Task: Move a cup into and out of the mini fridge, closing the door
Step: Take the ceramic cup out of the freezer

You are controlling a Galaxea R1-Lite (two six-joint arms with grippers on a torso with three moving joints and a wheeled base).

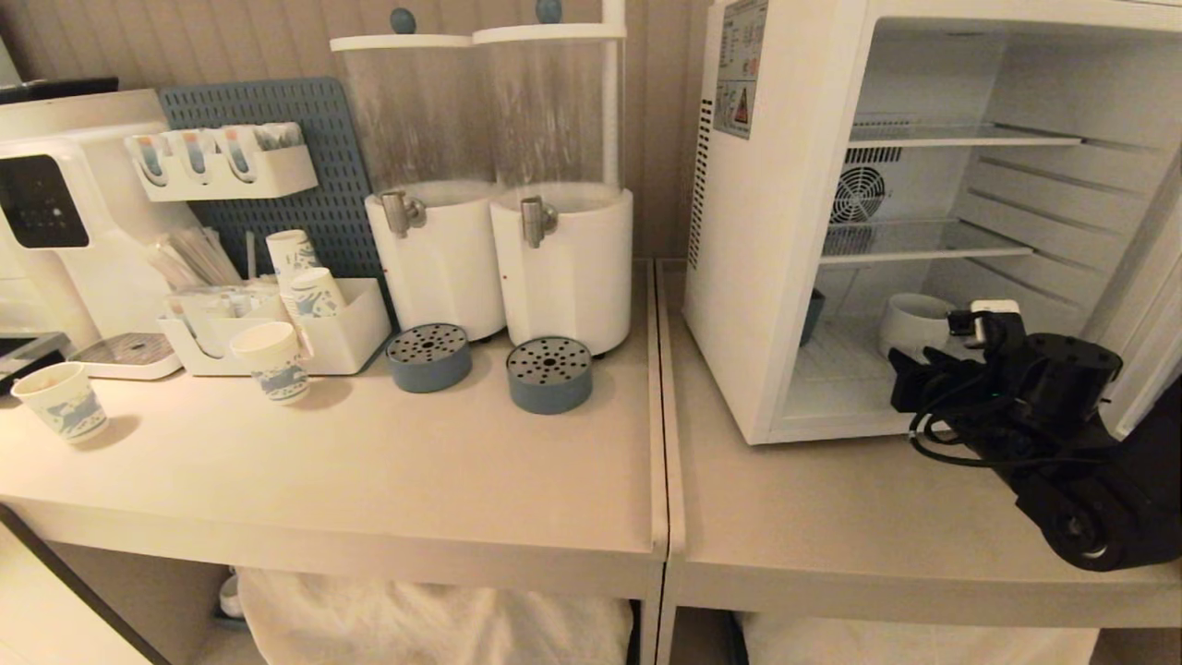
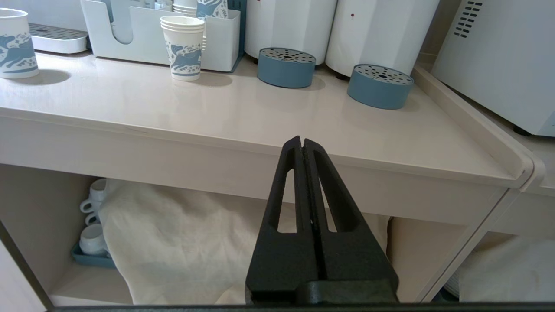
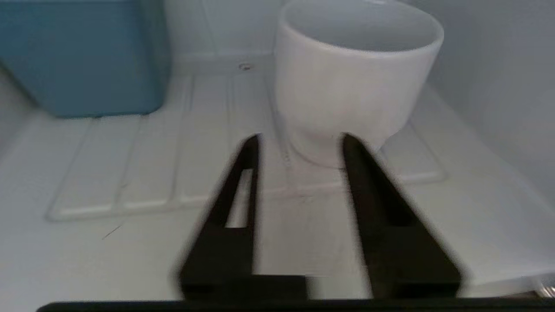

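Observation:
The white mini fridge [image 1: 766,277] stands open on the right counter, its side also visible in the left wrist view [image 2: 498,65]. Its door [image 1: 1150,305] is swung out at the far right edge. The squat white cup [image 1: 914,323] sits upright on the fridge floor [image 3: 351,82]. My right gripper [image 1: 910,379] is at the fridge mouth, open [image 3: 299,141], its fingertips just short of the cup's stepped base with nothing between them. My left gripper [image 2: 302,143] is shut and empty, parked below the left counter's front edge.
A blue container [image 3: 86,56] stands on the fridge floor beside the cup. Clear shelves [image 1: 923,242] hang above. On the left counter are two white drink dispensers [image 1: 503,259], blue drip trays [image 1: 548,373], paper cups [image 1: 272,360] and an organiser box [image 1: 342,337].

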